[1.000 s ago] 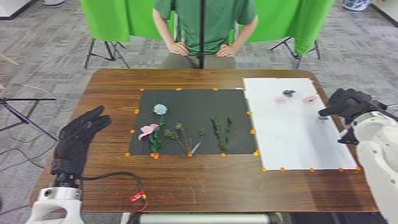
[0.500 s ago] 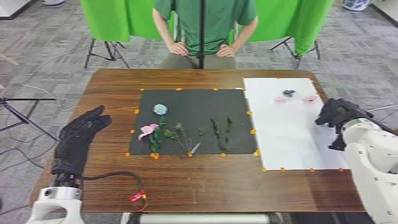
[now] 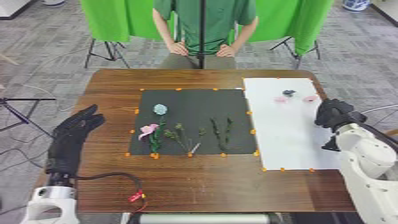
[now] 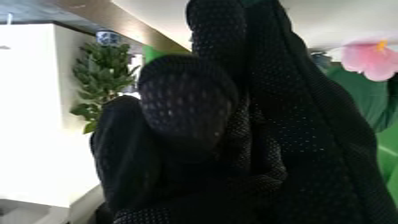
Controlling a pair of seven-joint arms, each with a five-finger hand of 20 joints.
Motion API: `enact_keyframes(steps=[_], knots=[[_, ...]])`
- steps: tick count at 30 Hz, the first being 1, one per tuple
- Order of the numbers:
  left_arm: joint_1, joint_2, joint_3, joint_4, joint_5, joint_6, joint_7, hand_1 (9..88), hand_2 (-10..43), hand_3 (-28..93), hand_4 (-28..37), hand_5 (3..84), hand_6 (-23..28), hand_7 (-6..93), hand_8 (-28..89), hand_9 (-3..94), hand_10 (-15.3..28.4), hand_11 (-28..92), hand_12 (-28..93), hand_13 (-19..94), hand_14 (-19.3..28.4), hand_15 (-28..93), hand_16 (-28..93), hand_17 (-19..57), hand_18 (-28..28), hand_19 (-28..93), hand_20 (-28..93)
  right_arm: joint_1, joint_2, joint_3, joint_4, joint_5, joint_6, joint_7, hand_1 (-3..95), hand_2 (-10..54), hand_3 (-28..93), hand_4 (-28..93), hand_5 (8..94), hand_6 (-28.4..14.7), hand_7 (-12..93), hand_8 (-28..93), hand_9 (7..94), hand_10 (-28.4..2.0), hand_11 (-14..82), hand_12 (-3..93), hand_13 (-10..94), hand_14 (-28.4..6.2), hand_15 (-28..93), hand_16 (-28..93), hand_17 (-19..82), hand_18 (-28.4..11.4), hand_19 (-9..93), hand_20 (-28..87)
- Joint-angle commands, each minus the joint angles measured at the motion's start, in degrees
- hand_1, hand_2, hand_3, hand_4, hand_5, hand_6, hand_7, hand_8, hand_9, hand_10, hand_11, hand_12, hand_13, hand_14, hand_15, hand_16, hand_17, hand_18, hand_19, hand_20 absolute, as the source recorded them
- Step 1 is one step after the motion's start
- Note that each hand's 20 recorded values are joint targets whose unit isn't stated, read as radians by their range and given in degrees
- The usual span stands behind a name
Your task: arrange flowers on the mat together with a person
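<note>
My right hand (image 3: 334, 116) is over the right edge of the white sheet (image 3: 282, 137); its black glove (image 4: 275, 125) is close up in the right wrist view, with a pink blossom (image 4: 370, 60) beyond it. At the table's left, my left hand (image 3: 76, 128) is open, palm beside the black mat (image 3: 191, 102). The mat holds a pale blue flower (image 3: 160, 109), a pink flower (image 3: 148, 130), leafy sprigs (image 3: 179, 134) and dark green stems (image 3: 228, 131). Two pale pink blossoms (image 3: 281, 99) and a dark blue one (image 3: 289, 93) lie at the sheet's far end.
The brown table (image 3: 213, 187) surrounds both mats, which have orange tabs along their edges. A cable (image 3: 124, 174) with a red connector runs beside the left arm. Across the table sits a person, hands on hips, touching none of the flowers.
My right hand has moved down onto the sheet's right edge. The left hand has shifted slightly outward to the left. The flowers on the mat have not moved.
</note>
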Motion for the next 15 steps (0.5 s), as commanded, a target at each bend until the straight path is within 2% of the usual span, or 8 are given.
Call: enact_keyframes(steps=[1,7,10,15], knots=[[1.5,0.99,-2.89,0.70,-1.42,2.57,0.12,27.6,-5.3,66,-16.7,45.7,3.3,13.0,-6,45.8,12.6,18,15,36,16.6,14,5,5.5,12.9,9,18,0.7,3.1,-1.5,-13.1,5.6,2.4,3.0,67.0,-9.5,50,-19,84.6,1.8,21,7,93.7,-7.8,18.5,30.1,94,-0.8,57,21,70,-9.9,93,36],[1.7,0.92,-3.13,0.98,-1.54,2.76,0.02,26.9,-4.9,67,-17.0,45.8,3.3,13.0,-6,45.8,12.7,18,15,36,16.7,14,5,5.5,12.8,9,18,7.1,2.3,-10.7,-18.7,9.6,0.1,0.5,66.3,-9.5,52,-19,84.9,1.5,20,8,93.7,-7.7,18.9,30.2,94,-0.5,58,21,71,-9.7,93,39],[1.7,0.87,-3.14,1.05,-1.64,2.75,-0.22,26.7,-4.5,67,-17.4,45.8,3.3,13.0,-6,45.8,12.8,18,15,36,16.7,14,5,5.6,12.8,9,18,12.3,-0.2,-17.5,-18.5,11.2,-1.8,-2.1,66.1,-9.5,52,-19,85.0,1.5,20,8,93.7,-7.7,19.0,30.2,94,-0.2,58,21,71,-9.6,93,40],[1.2,0.75,-2.66,1.25,-1.56,2.57,-0.19,25.5,-3.4,67,-18.3,45.8,3.3,13.0,-6,45.8,12.7,18,15,36,16.7,15,5,5.6,12.8,9,18,21.4,-6.3,-30.0,-13.5,10.5,-3.9,-6.9,65.5,-9.5,53,-20,85.0,1.7,20,8,93.7,-7.7,19.1,30.1,94,0.2,59,21,71,-9.7,93,43]])
